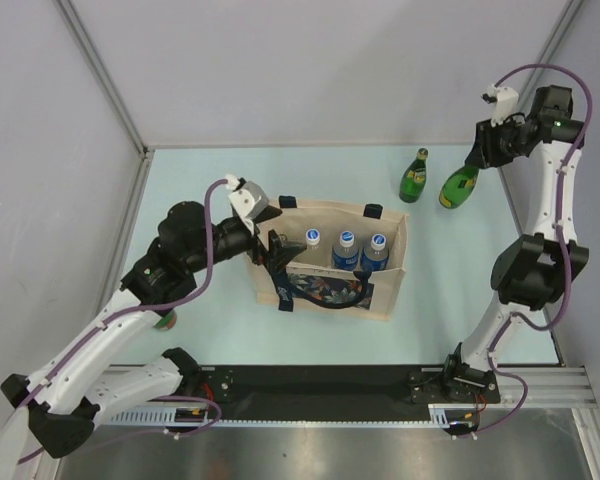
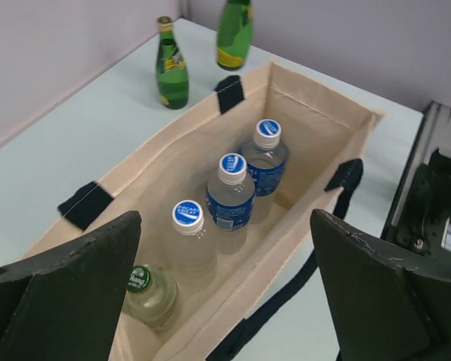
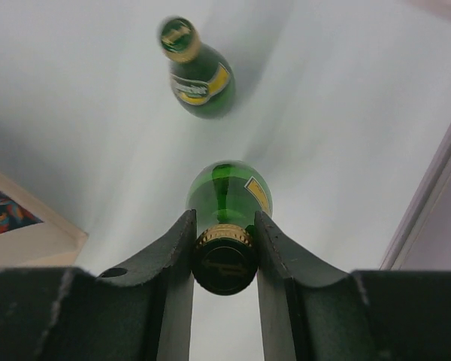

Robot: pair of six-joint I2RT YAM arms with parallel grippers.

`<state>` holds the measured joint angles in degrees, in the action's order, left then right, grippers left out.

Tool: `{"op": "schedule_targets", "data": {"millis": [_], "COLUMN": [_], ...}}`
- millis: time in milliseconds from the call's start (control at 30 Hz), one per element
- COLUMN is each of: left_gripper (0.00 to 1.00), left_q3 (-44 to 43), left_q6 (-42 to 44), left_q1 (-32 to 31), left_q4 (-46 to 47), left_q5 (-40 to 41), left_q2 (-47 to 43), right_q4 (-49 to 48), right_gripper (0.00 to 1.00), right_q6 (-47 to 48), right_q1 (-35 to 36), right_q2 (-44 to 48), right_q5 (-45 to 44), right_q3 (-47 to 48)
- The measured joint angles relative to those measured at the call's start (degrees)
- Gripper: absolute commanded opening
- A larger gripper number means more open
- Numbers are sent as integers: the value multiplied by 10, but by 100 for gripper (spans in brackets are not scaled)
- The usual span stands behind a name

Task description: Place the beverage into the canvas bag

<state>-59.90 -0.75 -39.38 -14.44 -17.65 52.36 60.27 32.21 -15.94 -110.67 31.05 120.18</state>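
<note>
Item in transit: one green glass bottle [image 1: 459, 187], pinched at the neck by the fingers of the right gripper [image 3: 225, 222], hung tilted beyond the far right corner of the canvas bag [image 1: 388, 292], seemingly clear of the bench [image 1: 200, 190] and not yet over the bag's mouth. Stowed upright in the bag were three blue-capped clear bottles [image 2: 231, 197] and one green-capped bottle [image 2: 146, 289] (room showed at the end nearest the held bottle); the left gripper [image 2: 225, 222] stood at the bag's other end, fingers spread wide, gripping nothing visible. Outstanding, by my reading: carry over, lower, release; a second green glass bottle [image 1: 414, 176] stood on the bench nearby.

Table [image 1: 230, 180] bears canvas bag [image 1: 382, 296], bottle [image 1: 413, 177], maybe green object [image 1: 165, 320].
</note>
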Motion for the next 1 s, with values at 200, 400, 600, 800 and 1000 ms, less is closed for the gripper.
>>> {"op": "schedule_targets", "data": {"millis": [200, 400, 600, 800, 1000], "left_gripper": [100, 99, 92, 56, 40], "left_q3": [3, 3, 3, 3, 3], "left_q6": [57, 92, 122, 141, 147], "left_q1": [-18, -67, -95, -107, -118], "left_q4": [7, -1, -24, -35, -44], "left_q5": [-93, -111, -105, -86, -70], "left_q2": [28, 92, 118, 127, 135], "right_q4": [35, 65, 67, 47, 41], "right_gripper": [0, 0, 0, 0, 0], "right_q6": [-3, -22, -59, -104, -137], "right_q1": [9, 14, 30, 90, 187], "right_q2": [98, 143, 167, 185, 187], "right_q5": [48, 102, 153, 193, 212], "right_q3": [31, 112, 173, 182, 182]}}
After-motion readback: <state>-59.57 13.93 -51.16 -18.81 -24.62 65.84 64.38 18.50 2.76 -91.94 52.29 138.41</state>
